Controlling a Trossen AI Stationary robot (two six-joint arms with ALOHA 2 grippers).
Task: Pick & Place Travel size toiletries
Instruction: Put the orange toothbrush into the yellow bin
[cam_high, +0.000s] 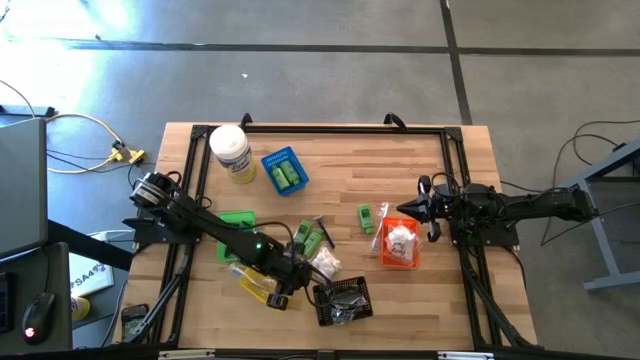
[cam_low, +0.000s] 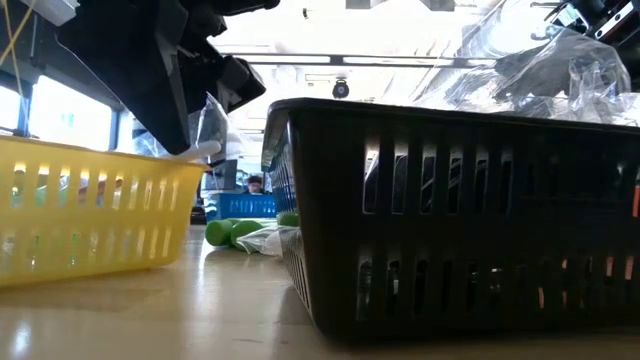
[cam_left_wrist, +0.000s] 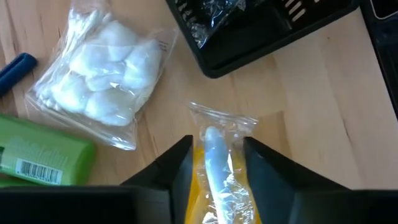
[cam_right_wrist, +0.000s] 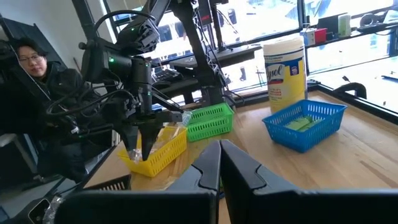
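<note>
Over the yellow basket (cam_high: 256, 283) at the counter's (cam_high: 400, 170) near edge, the left tool (cam_left_wrist: 216, 163) hangs with its fingers narrowed on either side of a clear-wrapped stick (cam_left_wrist: 219, 163), and whether they actually pinch it I cannot tell. Just beside it on the wood lie a white puffy packet (cam_left_wrist: 102, 78) and a green bottle (cam_left_wrist: 40, 158), with the black basket (cam_high: 343, 300) close by. Across the counter, the right tool (cam_right_wrist: 219, 167) waits beside the orange basket (cam_high: 400, 245), fingers pressed together, holding nothing.
</note>
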